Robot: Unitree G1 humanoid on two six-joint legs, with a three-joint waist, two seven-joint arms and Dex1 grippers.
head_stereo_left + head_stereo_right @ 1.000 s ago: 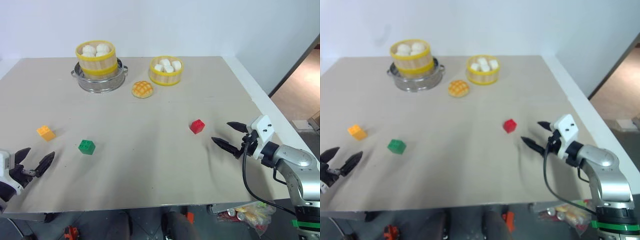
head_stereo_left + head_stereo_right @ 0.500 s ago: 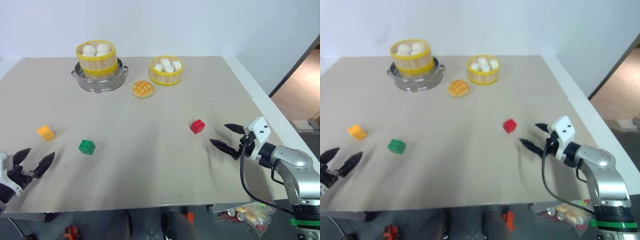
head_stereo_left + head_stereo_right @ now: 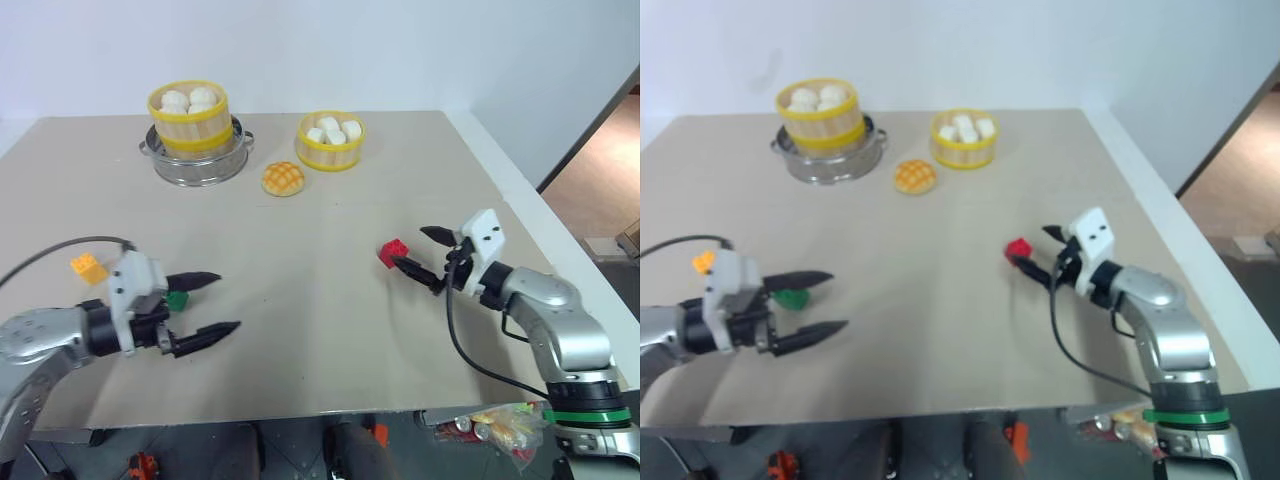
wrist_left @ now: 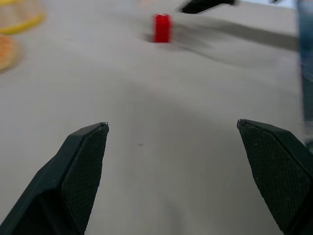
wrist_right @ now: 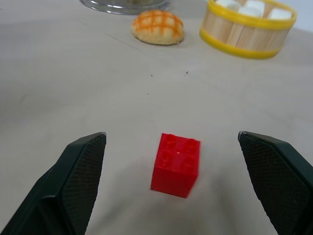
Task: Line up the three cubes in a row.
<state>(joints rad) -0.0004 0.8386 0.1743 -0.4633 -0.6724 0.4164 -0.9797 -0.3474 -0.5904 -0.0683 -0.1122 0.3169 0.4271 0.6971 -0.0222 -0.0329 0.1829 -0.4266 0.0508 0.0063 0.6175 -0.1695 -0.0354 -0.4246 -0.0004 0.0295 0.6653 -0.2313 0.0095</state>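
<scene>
From the head camera, the right gripper [image 3: 421, 254] is spread wide and holding nothing, with the small red studded plastic brick [image 3: 392, 252] sitting right at its fingertips, lower finger just about alongside it, so it looks lined up for a grab or a nudge. The left gripper [image 3: 207, 303] is also wide open and empty; the green studded plastic brick [image 3: 177, 299] peeks out just behind its upper finger, and the orange-yellow studded brick [image 3: 88, 267] sits further back beside that arm. All three are on the beige tabletop [image 3: 300, 300] and well apart, so no row yet, I'd say. Left wrist camera: both black fingers [image 4: 83, 171] wide apart over bare table, the red brick far ahead of them. Right wrist camera: the red brick sits square between the open fingertips, not touching either, with a round golden-brown bun [image 5: 157, 27] and a yellow-rimmed bamboo steamer basket [image 5: 244, 34] well beyond.
</scene>
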